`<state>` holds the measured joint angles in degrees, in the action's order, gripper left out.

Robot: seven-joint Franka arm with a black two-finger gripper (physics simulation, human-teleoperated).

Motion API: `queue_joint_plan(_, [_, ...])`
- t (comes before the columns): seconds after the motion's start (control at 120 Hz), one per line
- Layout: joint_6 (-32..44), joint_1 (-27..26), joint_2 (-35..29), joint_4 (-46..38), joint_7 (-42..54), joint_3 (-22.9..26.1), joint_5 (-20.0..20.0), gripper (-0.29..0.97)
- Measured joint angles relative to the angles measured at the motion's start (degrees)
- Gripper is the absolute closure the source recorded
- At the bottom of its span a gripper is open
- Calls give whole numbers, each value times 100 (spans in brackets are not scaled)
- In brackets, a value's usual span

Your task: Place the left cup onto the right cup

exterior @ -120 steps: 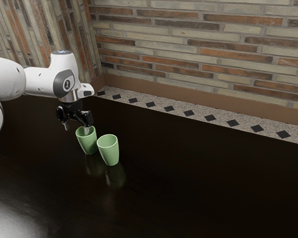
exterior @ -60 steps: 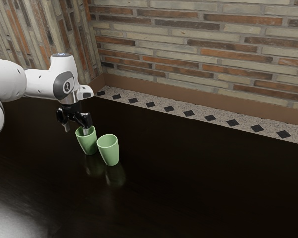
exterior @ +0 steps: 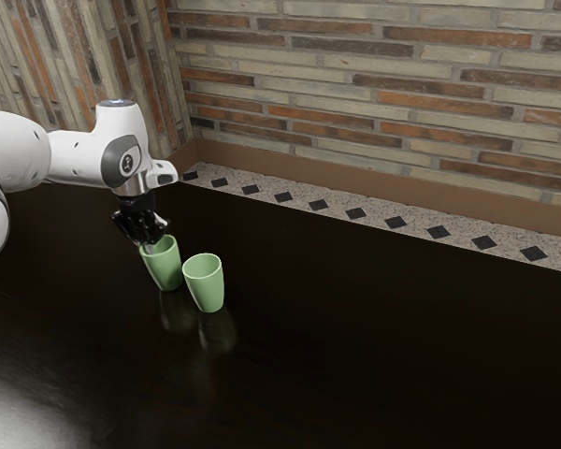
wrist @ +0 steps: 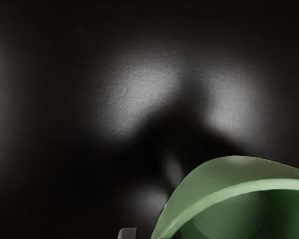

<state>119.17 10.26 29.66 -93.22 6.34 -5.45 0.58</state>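
the claw (exterior: 144, 234) was closed on the rim of the left cup (exterior: 164, 267), its fingers drawn close together over the cup's wall. that cup stood upright on the dark bench (exterior: 355, 355), just beside the right cup (exterior: 204, 282), on the exterior view's left of it. in the wrist view its green mouth lay just under the hand.
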Motion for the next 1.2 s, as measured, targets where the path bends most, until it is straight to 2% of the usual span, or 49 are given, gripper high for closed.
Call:
queue_joint_plan(0.575, [9,-47,-74,29,-81,69,24,78])
queue_joint_plan(0.842, [-61,-166,-497,-20,-199,71,31,79])
queue_joint_plan(1.2, [-537,-352,-1191,-17,-670,143,28,79])
